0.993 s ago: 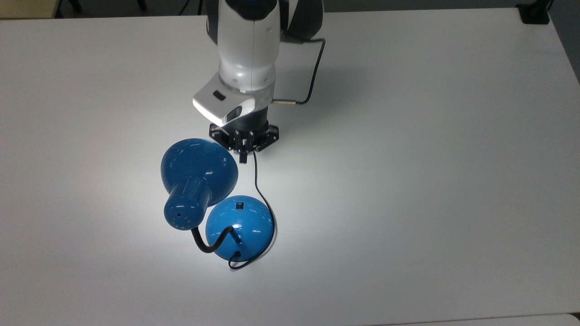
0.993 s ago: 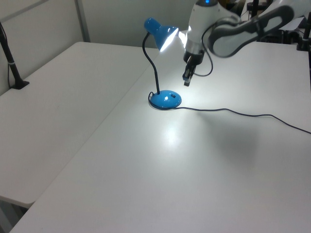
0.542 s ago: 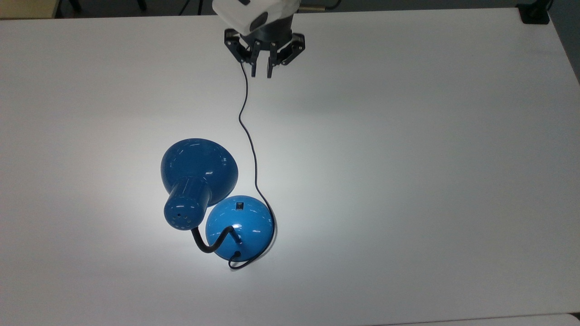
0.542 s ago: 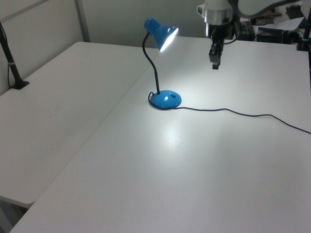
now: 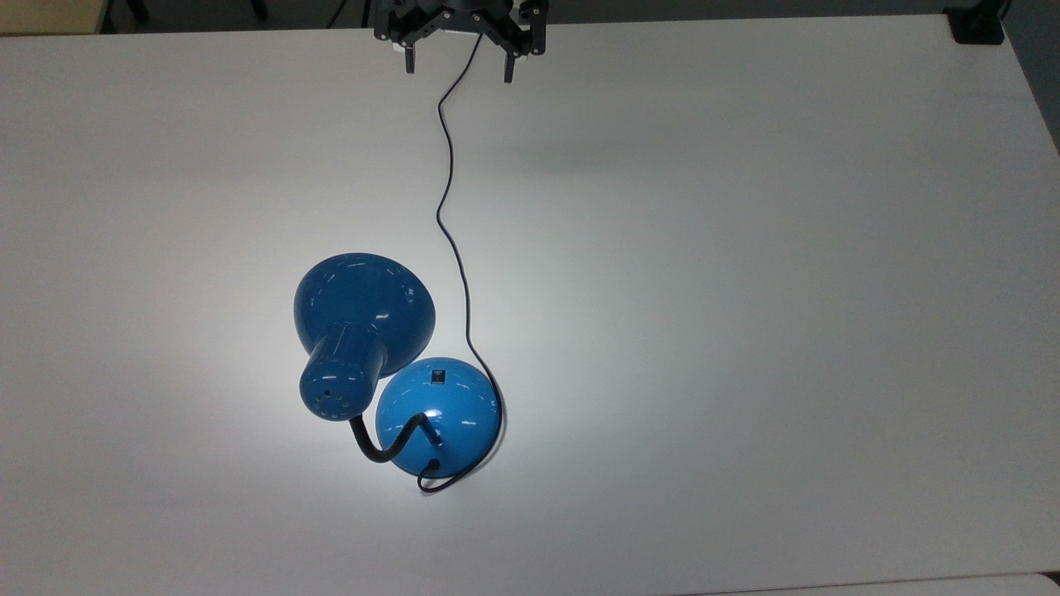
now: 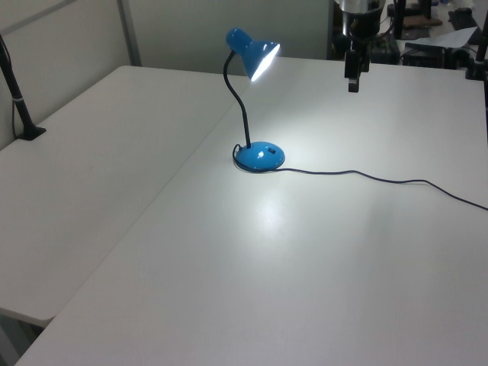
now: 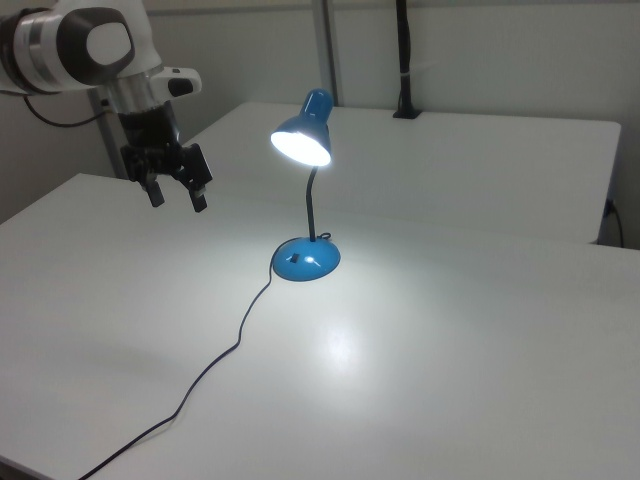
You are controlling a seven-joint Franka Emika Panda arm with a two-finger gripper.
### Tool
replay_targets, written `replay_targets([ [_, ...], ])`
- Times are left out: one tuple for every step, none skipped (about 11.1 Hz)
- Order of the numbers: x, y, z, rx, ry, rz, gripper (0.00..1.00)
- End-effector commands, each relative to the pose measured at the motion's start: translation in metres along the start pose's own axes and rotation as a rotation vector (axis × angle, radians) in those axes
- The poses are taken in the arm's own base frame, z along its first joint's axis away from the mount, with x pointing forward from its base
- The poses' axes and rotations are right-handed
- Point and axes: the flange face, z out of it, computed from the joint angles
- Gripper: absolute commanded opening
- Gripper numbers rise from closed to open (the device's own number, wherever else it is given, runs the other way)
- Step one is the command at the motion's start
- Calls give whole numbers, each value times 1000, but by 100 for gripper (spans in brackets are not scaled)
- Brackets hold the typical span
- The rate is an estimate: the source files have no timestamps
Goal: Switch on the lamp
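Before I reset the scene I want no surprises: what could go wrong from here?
The lamp is lit, and its cord trails across the table toward the open end effector, which hangs above it. A low sweep there might snag the cord and tug the base. The tall gooseneck could make the lamp tip if pulled.

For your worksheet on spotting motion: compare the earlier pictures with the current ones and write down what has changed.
The gripper drew back from beside the lamp to the top view's upper edge and opened, holding nothing. The lamp, already lit, its cord and the table stayed as they were.
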Motion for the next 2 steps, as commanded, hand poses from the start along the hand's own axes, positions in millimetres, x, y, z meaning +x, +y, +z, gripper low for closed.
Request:
replay_targets([
  [-7, 12, -11, 20, 0, 25, 100],
  [-7, 11, -11, 21, 1, 22, 100],
])
